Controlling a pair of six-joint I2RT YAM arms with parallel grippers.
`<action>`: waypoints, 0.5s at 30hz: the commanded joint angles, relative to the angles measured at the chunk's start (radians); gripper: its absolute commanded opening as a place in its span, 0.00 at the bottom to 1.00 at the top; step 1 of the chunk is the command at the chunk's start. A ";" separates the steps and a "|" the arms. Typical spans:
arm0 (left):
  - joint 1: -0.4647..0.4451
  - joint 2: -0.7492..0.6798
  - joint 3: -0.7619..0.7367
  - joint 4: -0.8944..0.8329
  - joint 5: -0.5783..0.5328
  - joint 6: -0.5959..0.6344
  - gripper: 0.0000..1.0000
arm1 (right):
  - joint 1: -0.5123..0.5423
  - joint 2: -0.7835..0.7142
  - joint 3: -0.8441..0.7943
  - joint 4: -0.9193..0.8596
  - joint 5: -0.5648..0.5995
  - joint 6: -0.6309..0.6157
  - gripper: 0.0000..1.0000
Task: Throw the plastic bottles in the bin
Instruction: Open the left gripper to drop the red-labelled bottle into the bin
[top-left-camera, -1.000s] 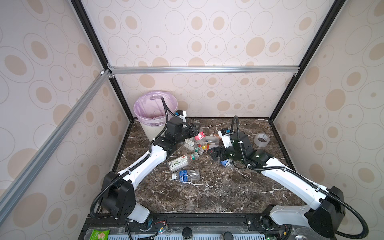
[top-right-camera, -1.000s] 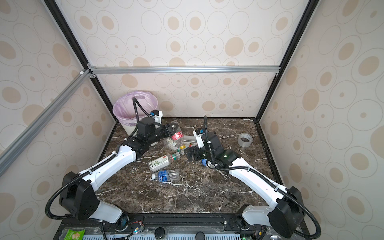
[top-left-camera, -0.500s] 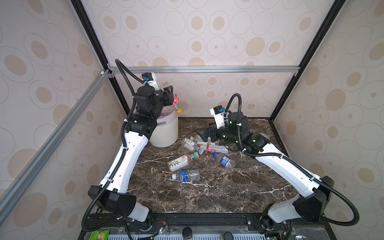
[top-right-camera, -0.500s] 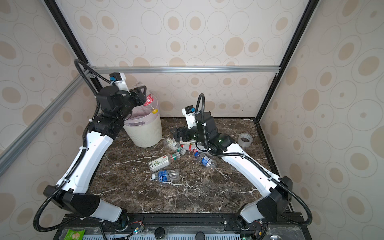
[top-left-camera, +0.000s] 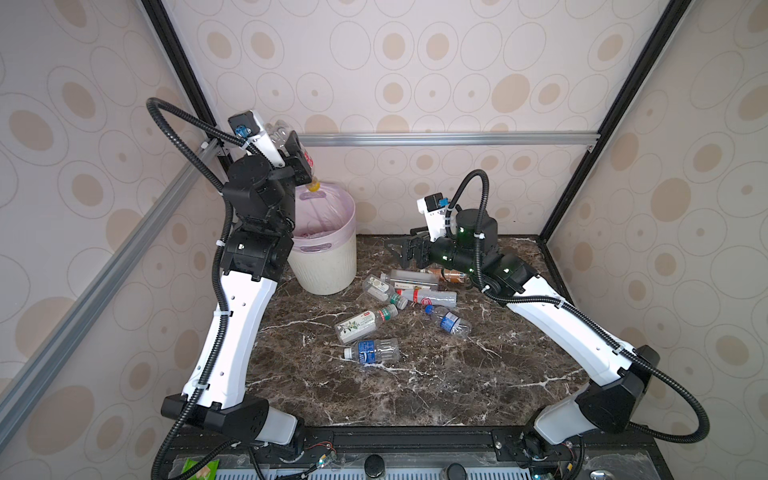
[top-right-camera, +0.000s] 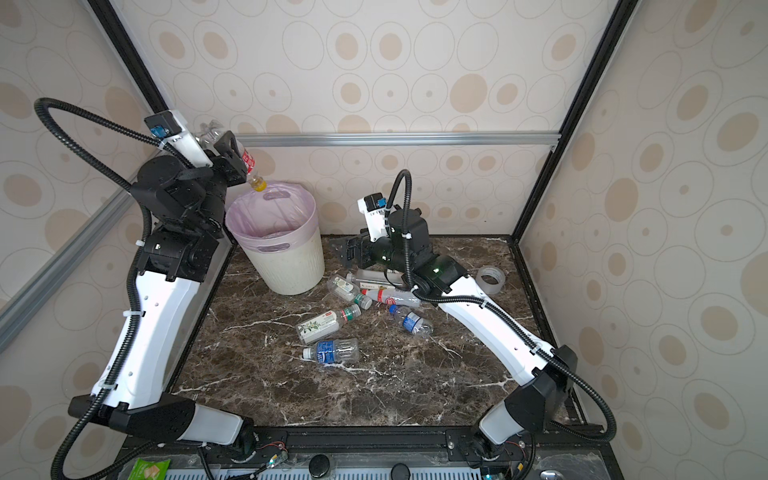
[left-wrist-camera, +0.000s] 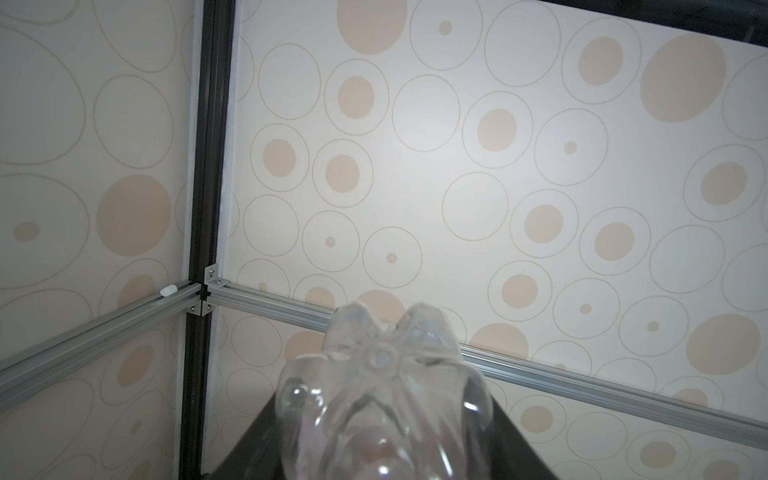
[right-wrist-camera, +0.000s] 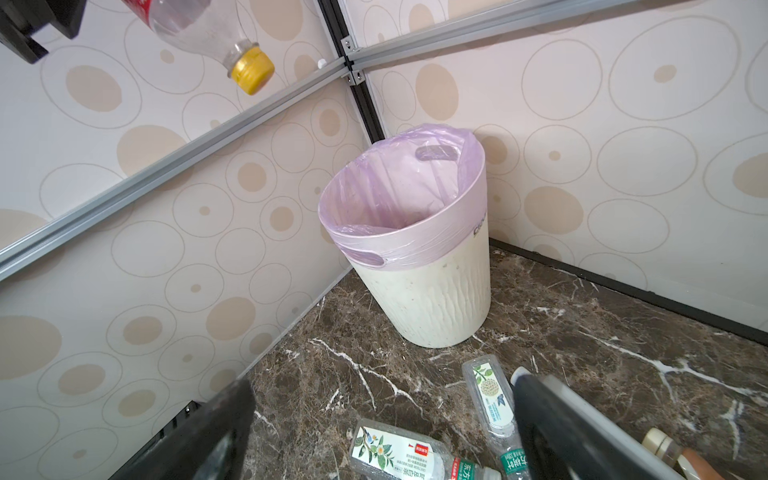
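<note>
1. Up at the upper left of both top views, the left gripper (top-left-camera: 297, 157) pinches a yellow-capped bottle (top-left-camera: 281, 132) across its red-labelled middle, cap slanting down, drawn just above the far rim of the bin (top-left-camera: 328, 270)
2. Its wrist view gives only the bottle's clear petalled base (left-wrist-camera: 382, 395) at bottom centre against wallpaper; the bin falls outside it
3. From the right wrist view the cap (right-wrist-camera: 251, 70) hangs at upper left, higher than and left of the bin, which stands in the corner with a lilac liner (right-wrist-camera: 374, 195) folded over its rim
4. The right gripper (top-left-camera: 397, 248) is spread wide and empty at mid frame, facing the bin; its own view shows two dark fingers (right-wrist-camera: 208, 432) at the bottom edge, white-labelled bottles (right-wrist-camera: 395, 453) lying between
5. On their sides right of the bin lie loose bottles (top-left-camera: 363, 325), a blue-labelled bottle (top-left-camera: 372, 351) nearest the front, a brown bottle (top-left-camera: 448, 274) under the right wrist
6. Only a top view shows a clear tape roll (top-right-camera: 490, 280), just right of the right arm
7. Dark brown marble table (top-left-camera: 415, 386) with white veins; cream walls with beige ovals, a silver rail (top-left-camera: 449, 138), black corner posts
</note>
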 joint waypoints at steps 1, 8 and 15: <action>0.062 0.120 0.005 -0.053 0.060 -0.054 0.54 | 0.006 0.013 -0.003 0.017 -0.015 0.010 1.00; 0.103 0.315 0.180 -0.287 0.180 -0.144 0.99 | 0.006 -0.010 -0.014 -0.015 0.011 -0.019 1.00; 0.072 0.222 0.130 -0.207 0.216 -0.163 0.99 | 0.004 -0.011 -0.027 -0.009 0.021 -0.022 1.00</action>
